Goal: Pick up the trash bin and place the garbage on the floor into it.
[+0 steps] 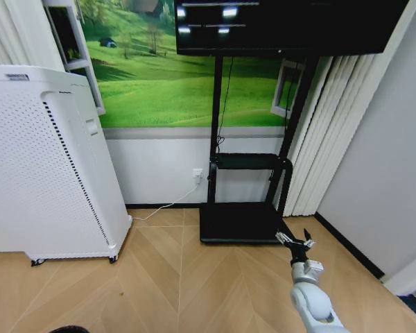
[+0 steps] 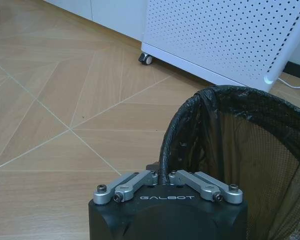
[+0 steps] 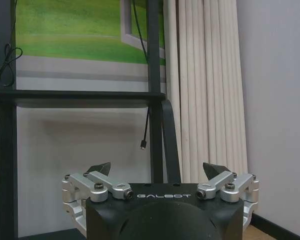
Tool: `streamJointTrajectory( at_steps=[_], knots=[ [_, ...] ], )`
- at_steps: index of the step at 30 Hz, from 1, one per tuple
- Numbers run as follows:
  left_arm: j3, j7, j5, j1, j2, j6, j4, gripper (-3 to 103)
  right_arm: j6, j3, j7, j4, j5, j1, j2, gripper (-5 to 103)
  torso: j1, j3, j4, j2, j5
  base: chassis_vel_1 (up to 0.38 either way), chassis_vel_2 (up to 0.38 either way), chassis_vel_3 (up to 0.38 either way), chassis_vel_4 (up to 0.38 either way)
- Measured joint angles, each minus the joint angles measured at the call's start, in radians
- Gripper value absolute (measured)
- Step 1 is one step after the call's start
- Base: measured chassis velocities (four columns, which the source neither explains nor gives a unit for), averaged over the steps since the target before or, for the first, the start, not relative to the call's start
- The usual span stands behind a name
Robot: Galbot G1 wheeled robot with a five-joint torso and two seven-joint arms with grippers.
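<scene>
While left gripper [image 2: 167, 176] clamps 1 trash bin [image 2: 240, 150] — right gripper [image 1: 295, 242] spread, empty.

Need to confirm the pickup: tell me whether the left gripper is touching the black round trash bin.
Touching. The left wrist view shows the left gripper with jaws shut on the black round trash bin's rim.

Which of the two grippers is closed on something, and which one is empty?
The left gripper is shut on the rim of the black trash bin. The right gripper holds nothing: its fingers stand wide apart, facing the black stand.
</scene>
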Motion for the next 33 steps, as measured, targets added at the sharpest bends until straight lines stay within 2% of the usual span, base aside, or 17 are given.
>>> streamJointTrajectory(
  at_steps=[4, 7, 9, 11, 12, 14, 16, 18, 20, 21, 23, 24, 26, 27, 29, 31, 33],
  knots=[
    [0.000, -0.001, 0.015, -0.009, -0.003, 0.008, -0.001, 1, 0.006, 0.003, -0.002, -0.005, 0.005, -0.011, 0.001, 100, 0.000, 0.000, -0.0001, 0.000, 0.0001, 0.000, 0.000, 0.000, 0.000],
    [0.000, -0.001, 0.017, -0.009, -0.004, 0.013, -0.004, 12, 0.009, 0.006, -0.003, -0.007, 0.008, -0.013, 0.000, 100, 0.000, 0.000, 0.0000, 0.000, -0.0001, 0.000, 0.000, 0.000, 0.000],
    [0.000, -0.001, 0.017, -0.009, -0.004, 0.013, -0.005, 12, 0.009, 0.007, -0.003, -0.007, 0.010, -0.013, -0.001, 100, 0.000, 0.000, 0.0000, 0.000, -0.0001, 0.000, 0.000, 0.000, 0.000],
    [0.000, -0.001, 0.018, -0.007, -0.004, 0.013, -0.007, 23, 0.009, 0.007, -0.006, -0.005, 0.011, -0.011, -0.001, 100, 0.000, 0.000, 0.0000, 0.000, -0.0001, 0.000, 0.000, 0.000, 0.000],
    [0.002, 0.000, 0.017, -0.005, -0.005, 0.013, -0.011, 33, 0.009, 0.007, -0.006, -0.002, 0.012, -0.010, -0.001, 100, 0.000, 0.000, 0.0001, 0.000, -0.0001, 0.000, 0.000, 0.000, 0.000],
    [0.002, 0.000, 0.017, -0.004, -0.005, 0.013, -0.012, 33, 0.008, 0.007, -0.006, -0.002, 0.012, -0.010, -0.001, 100, 0.000, 0.000, 0.0001, 0.000, -0.0001, 0.000, 0.000, 0.000, 0.000],
    [0.002, 0.001, 0.016, -0.003, -0.005, 0.013, -0.015, 44, 0.008, 0.007, -0.006, -0.002, 0.012, -0.010, -0.001, 100, 0.000, 0.000, 0.0000, 0.000, -0.0001, 0.000, 0.000, 0.000, 0.000],
    [0.002, 0.001, 0.014, -0.002, -0.005, 0.013, -0.018, 49, 0.008, 0.007, -0.006, -0.002, 0.012, -0.012, 0.000, 100, 0.000, 0.000, 0.0000, 0.000, -0.0001, 0.000, 0.000, 0.000, 0.000],
    [0.002, 0.001, 0.010, -0.001, -0.005, 0.013, -0.021, 49, 0.008, 0.007, -0.006, -0.003, 0.011, -0.013, 0.000, 100, 0.000, 0.000, 0.0000, 0.000, -0.0001, 0.000, 0.000, 0.000, 0.000],
    [0.001, 0.001, 0.003, 0.005, -0.005, 0.015, -0.034, 61, 0.008, 0.009, -0.006, -0.007, 0.011, -0.015, 0.000, 100, 0.000, 0.000, -0.0001, 0.000, 0.0000, 0.000, 0.000, 0.000, 0.000],
    [0.001, 0.001, 0.001, 0.006, -0.005, 0.015, -0.038, 61, 0.008, 0.009, -0.006, -0.007, 0.011, -0.015, 0.000, 100, 0.000, 0.000, -0.0001, 0.000, -0.0001, 0.000, 0.000, 0.000, 0.000],
    [0.010, 0.001, -0.019, 0.023, -0.005, 0.029, -0.067, 72, 0.007, 0.008, -0.006, -0.008, 0.013, -0.013, -0.003, 100, 0.000, 0.000, -0.0001, 0.000, -0.0001, 0.000, 0.000, 0.000, 0.000],
    [0.034, 0.061, 0.001, 0.061, -0.008, 0.049, -0.133, 83, -0.006, 0.004, -0.007, -0.003, 0.022, -0.004, -0.011, 100, 0.000, 0.000, 0.0001, 0.000, 0.0000, 0.000, 0.000, 0.000, 0.000],
    [0.034, 0.061, 0.001, 0.061, -0.008, 0.049, -0.133, 83, -0.006, 0.004, -0.007, -0.003, 0.022, -0.004, -0.011, 100, 0.000, 0.000, 0.0001, 0.000, 0.0000, 0.000, 0.000, 0.000, 0.000],
    [0.032, 0.140, 0.082, 0.073, -0.012, 0.047, -0.172, 93, -0.008, 0.002, -0.007, 0.011, 0.029, -0.007, -0.015, 100, 0.000, 0.000, 0.0001, 0.000, 0.0000, 0.000, 0.000, 0.000, 0.000],
    [0.028, 0.172, 0.109, 0.076, -0.012, 0.049, -0.191, 93, -0.008, 0.002, -0.012, 0.020, 0.027, -0.014, -0.018, 100, 0.000, 0.000, 0.0001, 0.000, -0.0001, 0.000, 0.000, 0.000, 0.000],
    [0.026, 0.212, 0.146, 0.079, -0.006, 0.071, -0.227, 99, -0.003, 0.009, -0.024, 0.036, 0.009, -0.031, -0.025, 100, 0.000, 0.000, -0.0002, 0.000, 0.0001, 0.000, 0.000, 0.000, 0.000]
  ],
)
